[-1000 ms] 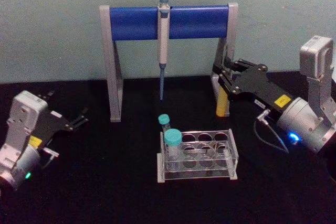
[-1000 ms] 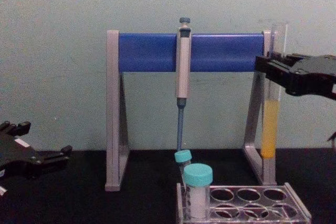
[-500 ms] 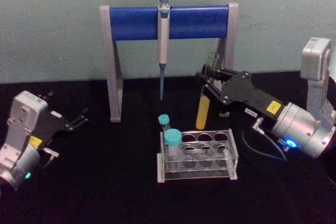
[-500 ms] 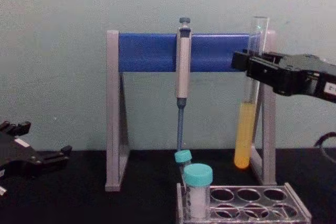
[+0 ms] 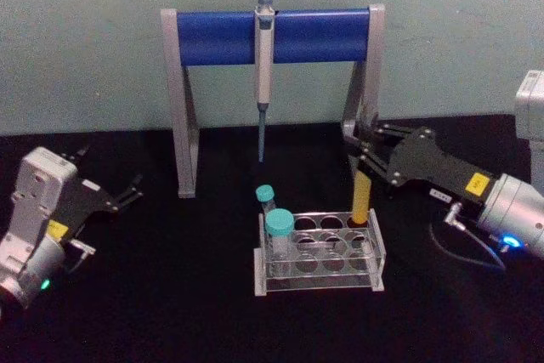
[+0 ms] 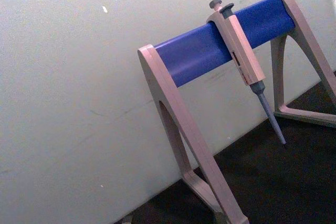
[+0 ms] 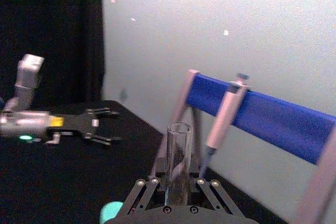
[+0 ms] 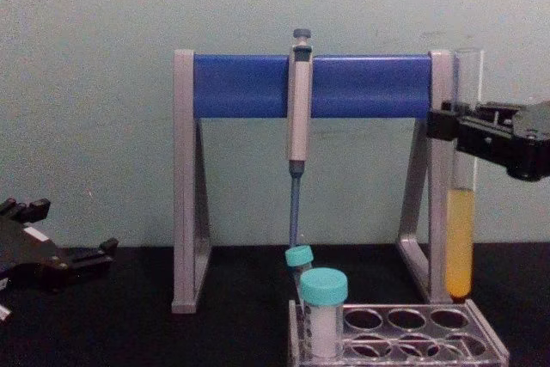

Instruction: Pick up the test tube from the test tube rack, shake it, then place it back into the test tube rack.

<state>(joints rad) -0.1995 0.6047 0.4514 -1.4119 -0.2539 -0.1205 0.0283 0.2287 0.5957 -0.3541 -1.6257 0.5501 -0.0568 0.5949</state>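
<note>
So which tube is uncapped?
The long test tube with yellow liquid, gripped by the right claw; both shorter tubes standing in the test tube rack wear teal caps.

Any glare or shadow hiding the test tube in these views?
Chest view: no, test tube reads clean against the evenly lit wall. Head view: yellow liquid stands out on black table. Right wrist view: bright wall leaves its rim faint.

Upright yellow-filled test tube (image 5: 360, 200) hangs at back-right hole of test tube rack (image 5: 323, 275).

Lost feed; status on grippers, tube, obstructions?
Right gripper shut on test tube, upright. Tip over test tube rack, back-right hole. Left gripper open, parked left. Nothing blocking.
</note>
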